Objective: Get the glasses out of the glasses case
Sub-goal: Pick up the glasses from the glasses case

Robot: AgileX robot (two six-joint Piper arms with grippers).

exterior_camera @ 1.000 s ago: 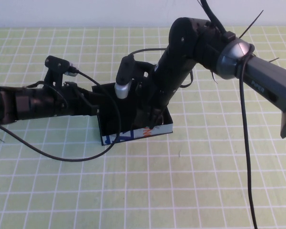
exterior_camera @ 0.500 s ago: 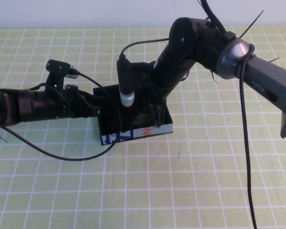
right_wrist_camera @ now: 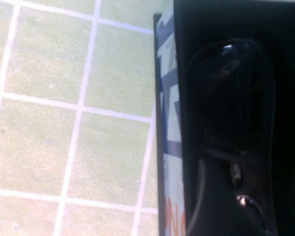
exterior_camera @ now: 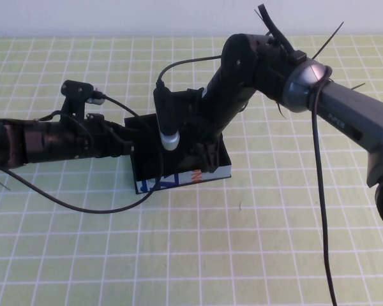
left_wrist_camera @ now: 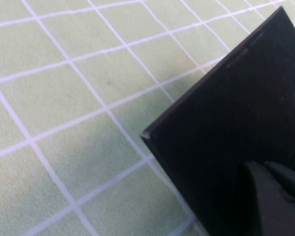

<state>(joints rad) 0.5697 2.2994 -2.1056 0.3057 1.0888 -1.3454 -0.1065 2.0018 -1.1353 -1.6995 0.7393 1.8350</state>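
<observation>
The glasses (right_wrist_camera: 231, 128) lie inside the glasses case (exterior_camera: 179, 178), black frames and dark lenses filling the black interior; the right wrist view looks straight down on one lens and the bridge. In the high view they are hidden under the right arm. The case sits a little above the middle of the desk (exterior_camera: 198, 255), its blue, white and orange strip facing six o'clock. Its flat lid (left_wrist_camera: 236, 123) stands swung back toward ten o'clock.

The right gripper (exterior_camera: 207, 153) reaches down into the case from one o'clock, over the right half of the box. Its fingers are spread wide and have hold of nothing; the glasses rest in the case below them.

The left gripper (exterior_camera: 129, 137) comes in from nine o'clock, level with the desk, and meets the lid at the case's left end. One dark finger (left_wrist_camera: 265, 201) lies against the lid's black surface in the left wrist view, but whether the fingers are clamped on the lid or merely touching it cannot be told.

A black cable (exterior_camera: 83, 204) loops across the green grid desk at eight o'clock from the case.
</observation>
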